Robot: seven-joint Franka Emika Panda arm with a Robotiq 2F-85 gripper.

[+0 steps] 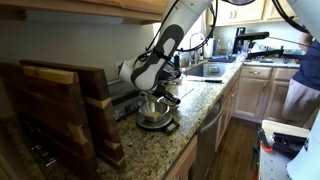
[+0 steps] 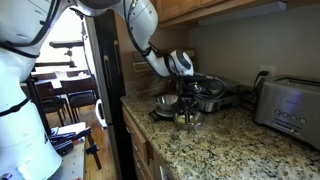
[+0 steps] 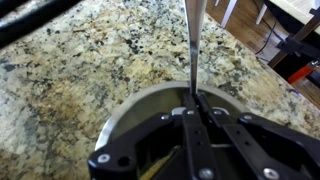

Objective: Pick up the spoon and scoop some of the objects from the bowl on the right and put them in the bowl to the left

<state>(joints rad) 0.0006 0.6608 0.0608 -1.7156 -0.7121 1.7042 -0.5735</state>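
In the wrist view my gripper [image 3: 193, 103] is shut on the spoon [image 3: 192, 45]. Its thin silver handle runs from between the fingers to the picture's top edge. The spoon's scoop end is hidden under the gripper body. Below the jaws sits a shiny steel bowl, the bowl to the right [image 3: 128, 112]. A tan-yellow streak of the objects [image 3: 150, 167] shows inside it. Both exterior views show the gripper [image 1: 162, 97] [image 2: 188, 97] hanging just over this bowl [image 1: 152, 117] [image 2: 188, 120]. A deeper steel bowl [image 2: 165, 103] stands beside it.
The speckled granite counter [image 3: 70, 60] carries wooden cutting boards [image 1: 60, 110] at one end and a steel toaster [image 2: 290, 105] near the wall. A steel countertop appliance [image 2: 215, 98] sits behind the bowls. A sink [image 1: 205, 70] lies farther along. The counter's edge [image 2: 135, 120] drops off beside the bowls.
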